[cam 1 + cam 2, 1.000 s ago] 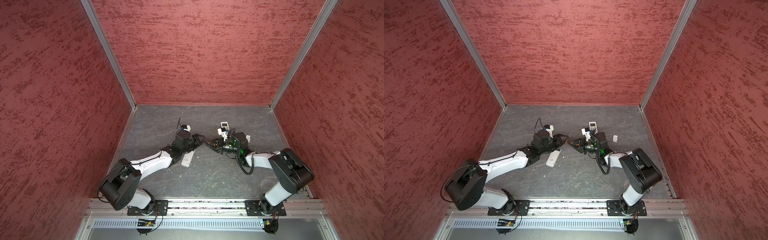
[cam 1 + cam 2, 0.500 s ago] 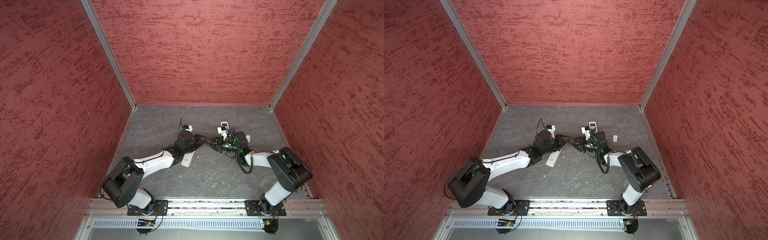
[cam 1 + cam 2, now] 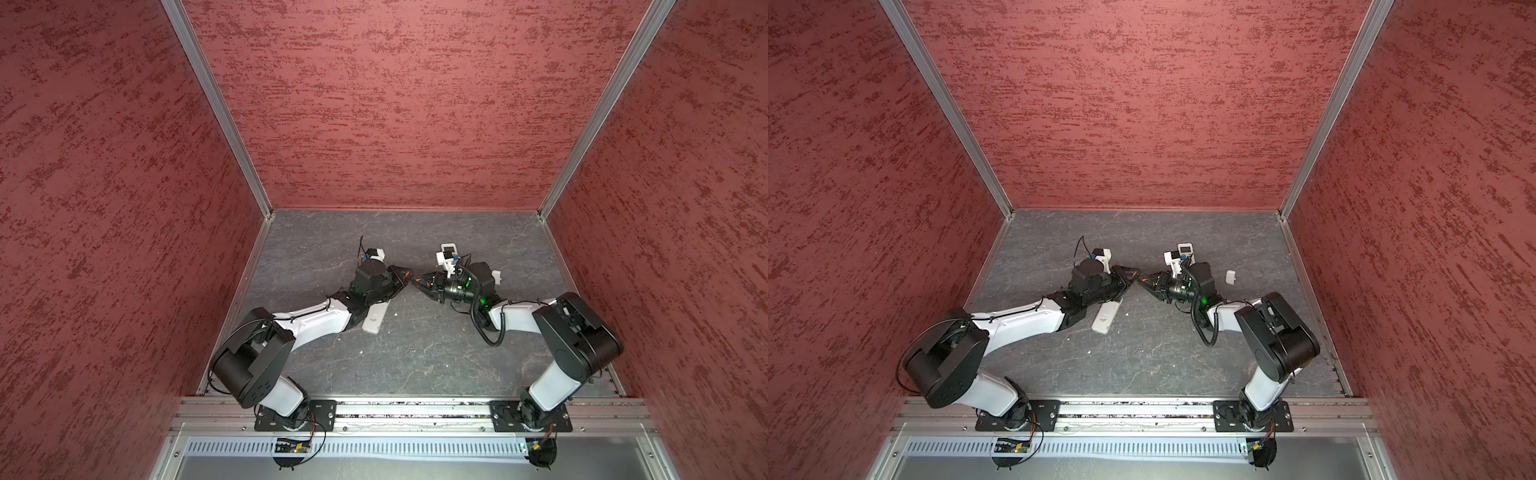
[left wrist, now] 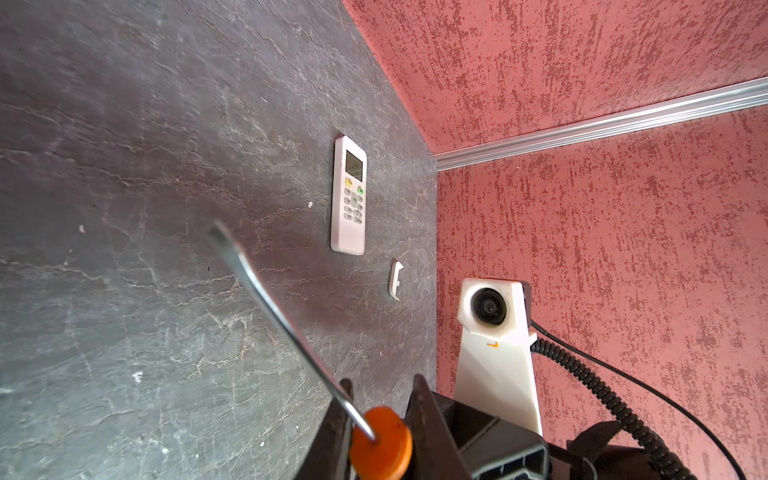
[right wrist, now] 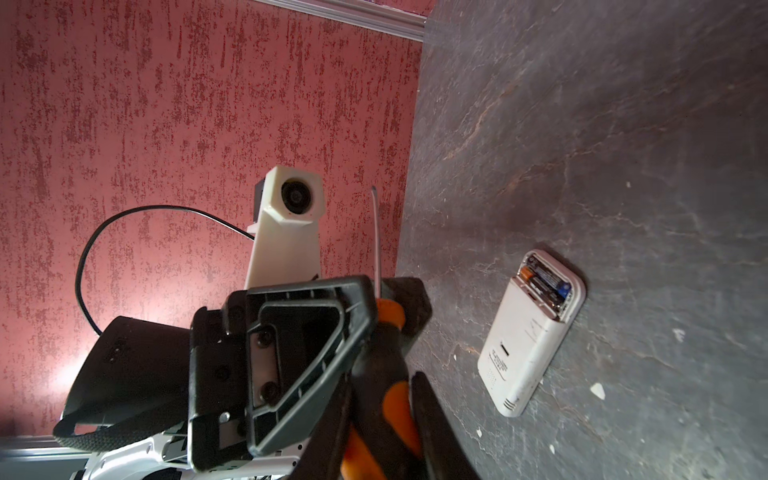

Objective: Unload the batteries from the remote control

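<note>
A white remote control [image 5: 525, 349] lies face down on the grey floor with its compartment open, and the dark batteries [image 5: 546, 284] with a gold-brown end sit inside it. In both top views this remote [image 3: 376, 318] [image 3: 1106, 316] lies beside the left forearm. The two grippers meet tip to tip at mid-floor on one orange-and-black screwdriver [image 5: 388, 374]. My left gripper [image 3: 405, 276] [image 4: 382, 380] is shut on its orange collar [image 4: 380, 440], the steel shaft [image 4: 270, 299] sticking out past the jaws. My right gripper [image 3: 419, 284] [image 5: 382, 376] is shut on the handle.
A second white remote [image 4: 349, 195] [image 3: 449, 250] lies face up, screen showing, at the back behind the right wrist. A small white cover [image 4: 395, 279] [image 3: 1230, 277] rests near it. Red walls enclose the floor on three sides. White crumbs dot the floor.
The left arm has reached toward the right gripper and its jaws have closed on the screwdriver's front end. The right gripper has stayed in place, holding the handle.
</note>
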You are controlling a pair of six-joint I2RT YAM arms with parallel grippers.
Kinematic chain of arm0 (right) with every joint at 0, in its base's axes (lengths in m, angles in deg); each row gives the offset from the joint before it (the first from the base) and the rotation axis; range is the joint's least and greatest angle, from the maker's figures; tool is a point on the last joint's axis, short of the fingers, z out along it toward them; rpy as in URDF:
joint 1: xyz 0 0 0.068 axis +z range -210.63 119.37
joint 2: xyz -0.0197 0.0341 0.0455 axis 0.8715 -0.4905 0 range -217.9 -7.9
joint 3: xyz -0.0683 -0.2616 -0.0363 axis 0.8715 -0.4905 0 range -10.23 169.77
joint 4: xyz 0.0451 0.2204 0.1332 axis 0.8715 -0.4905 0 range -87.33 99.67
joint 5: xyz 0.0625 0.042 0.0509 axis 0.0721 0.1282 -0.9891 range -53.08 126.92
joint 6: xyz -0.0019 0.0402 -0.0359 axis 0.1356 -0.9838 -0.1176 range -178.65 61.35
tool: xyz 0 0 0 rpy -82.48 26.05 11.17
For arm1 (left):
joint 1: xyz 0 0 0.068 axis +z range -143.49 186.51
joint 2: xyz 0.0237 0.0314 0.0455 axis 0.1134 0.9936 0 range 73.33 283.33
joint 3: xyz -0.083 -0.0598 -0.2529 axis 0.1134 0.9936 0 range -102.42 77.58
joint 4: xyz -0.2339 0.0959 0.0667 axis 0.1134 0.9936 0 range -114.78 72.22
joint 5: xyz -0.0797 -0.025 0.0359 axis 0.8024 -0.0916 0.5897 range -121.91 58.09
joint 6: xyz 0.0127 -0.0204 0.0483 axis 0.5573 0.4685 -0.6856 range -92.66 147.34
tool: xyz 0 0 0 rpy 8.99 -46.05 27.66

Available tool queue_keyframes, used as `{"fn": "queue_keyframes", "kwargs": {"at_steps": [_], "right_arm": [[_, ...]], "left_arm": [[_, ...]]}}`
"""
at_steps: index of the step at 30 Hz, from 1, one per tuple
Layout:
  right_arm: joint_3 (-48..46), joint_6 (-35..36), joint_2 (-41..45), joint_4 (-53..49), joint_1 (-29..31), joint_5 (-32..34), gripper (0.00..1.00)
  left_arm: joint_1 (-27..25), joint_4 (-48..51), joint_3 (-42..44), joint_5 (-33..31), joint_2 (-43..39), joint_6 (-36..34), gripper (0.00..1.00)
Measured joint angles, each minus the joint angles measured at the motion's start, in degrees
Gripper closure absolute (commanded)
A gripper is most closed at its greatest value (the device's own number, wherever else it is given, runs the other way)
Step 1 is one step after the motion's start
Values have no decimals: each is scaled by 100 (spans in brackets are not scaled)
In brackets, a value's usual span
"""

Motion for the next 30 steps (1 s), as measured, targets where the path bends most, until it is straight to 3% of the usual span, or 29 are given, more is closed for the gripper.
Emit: {"fn": "queue_keyframes", "kwargs": {"at_steps": [5,10,18,30], "right_arm": [[105,503,216,-667,11,374,54],[232,1049,490,-1130,13,691,47],[232,1976,745,-1482,22,1029,45],[-229,2680,820,-863,37,1064,44]], "left_arm": [[66,120,-105,81,0,13,100],[105,319,-426,120,-4,15,100],[188,914,-664,173,-24,92,100],[404,1086,-662,527,-26,564,100]]}}
